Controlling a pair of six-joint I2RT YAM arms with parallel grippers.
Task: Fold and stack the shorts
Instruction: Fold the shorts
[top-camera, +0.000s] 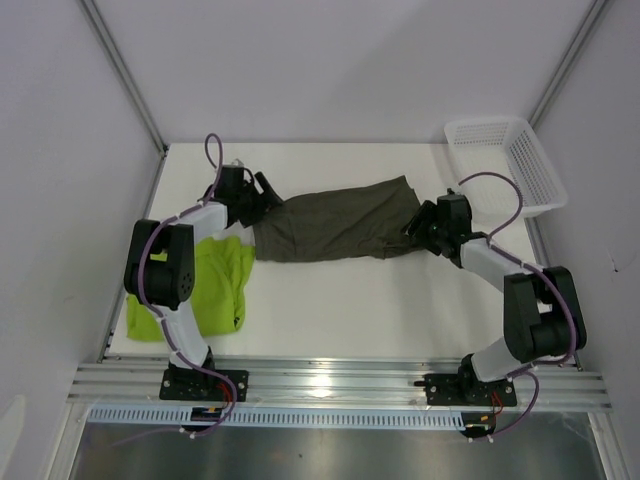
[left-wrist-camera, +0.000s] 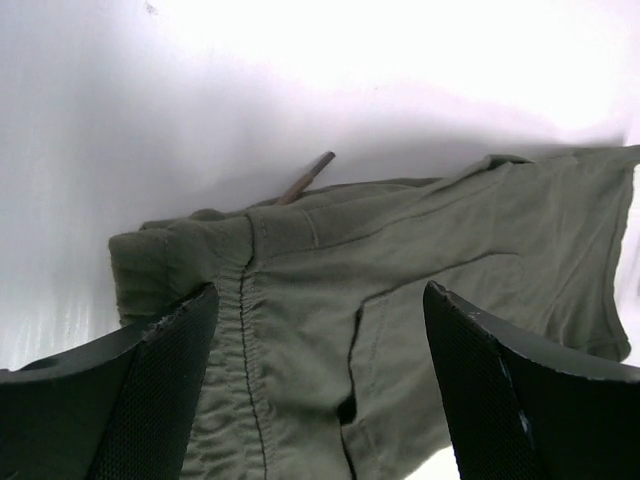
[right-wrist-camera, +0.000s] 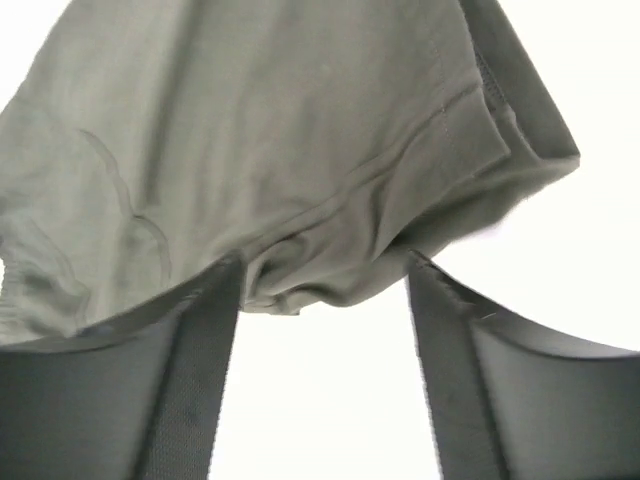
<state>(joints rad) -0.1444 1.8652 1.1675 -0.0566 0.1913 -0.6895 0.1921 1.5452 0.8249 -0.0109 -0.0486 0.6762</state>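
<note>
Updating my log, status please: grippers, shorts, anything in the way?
Left gripper open over waistband of olive shorts. Right gripper open at their other end. Green shorts by left arm. Basket far right, apart.

**Two arms reached forward, jaws apart**

The left arm (top-camera: 160, 265) rose from its base, bent at the elbow and angled to the right. The left end effector (top-camera: 258, 195) sat low with both fingers spread wide. The right arm (top-camera: 530, 300) folded leftward, and the right end effector (top-camera: 415, 228) likewise had its fingers parted.
</note>
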